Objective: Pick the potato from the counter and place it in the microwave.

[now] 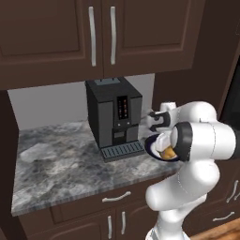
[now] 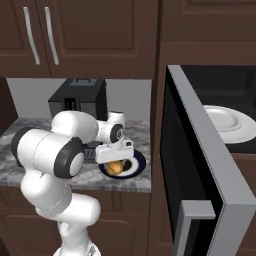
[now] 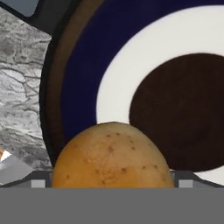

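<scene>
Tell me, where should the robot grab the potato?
Around its rounded middle, coming down from above. The potato lies low on the dark-rimmed plate, so only its top and sides are free. The hand hangs right over it, seemingly closing there already.

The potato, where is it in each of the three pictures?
Left base view: the potato peeks out low on the right, tucked behind the white arm, over the blue-rimmed plate.
Right base view: it sits left of the middle, under the gripper, above the same plate.
Hand view: it bulges up at the bottom middle.
Shared landmark: the blue-rimmed plate.
</scene>
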